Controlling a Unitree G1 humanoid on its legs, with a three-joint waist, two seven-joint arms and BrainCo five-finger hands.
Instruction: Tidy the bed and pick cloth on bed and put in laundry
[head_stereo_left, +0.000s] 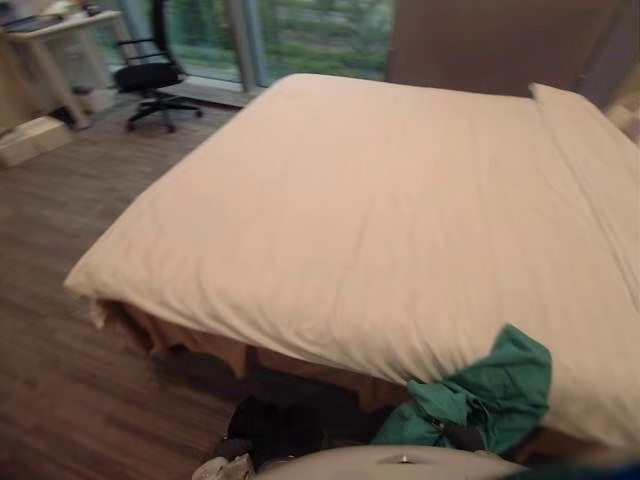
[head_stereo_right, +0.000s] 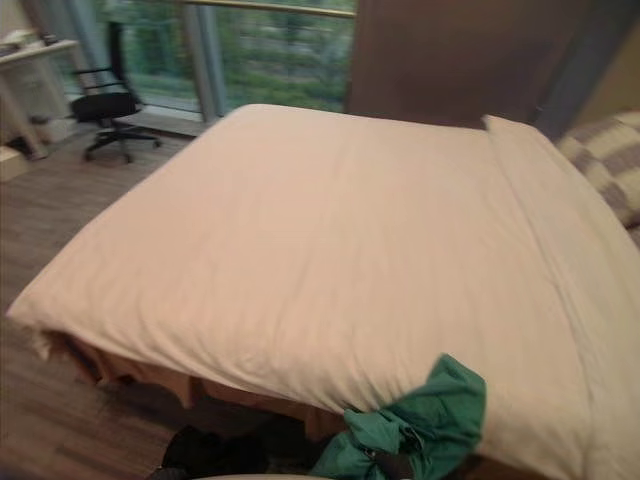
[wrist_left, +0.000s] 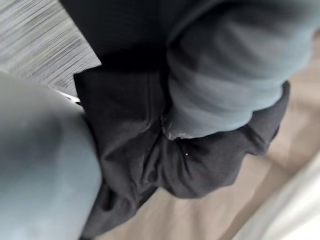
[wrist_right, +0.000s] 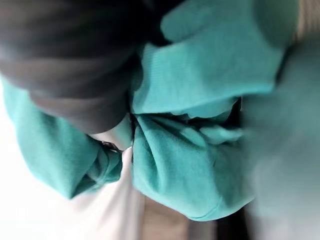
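The smooth cream duvet (head_stereo_left: 380, 220) looks tidied. The right hand (wrist_right: 65, 65) clutches a crumpled green cloth (head_stereo_left: 510, 385) at its near edge, the left hand (wrist_left: 225, 75) a bunched black cloth (wrist_left: 200, 160) — neither yet in the laundry.

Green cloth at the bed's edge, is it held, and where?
Right hand seems closed on a bunched fold of the green cloth. Left hand grips black cloth.

**Bedroom surroundings in daylight**

Dark wood-plank floor (head_stereo_left: 60, 400) is seen to the left of the right hand (wrist_right: 70, 65). Far ahead of that hand and to its left, a black office chair (head_stereo_left: 150, 75) is parked beside a pale desk (head_stereo_left: 50, 40). Tall windows (head_stereo_left: 300, 35) with greenery behind are set further along, and daylight is let in. A brown panel (head_stereo_left: 500, 45) is placed beside them.
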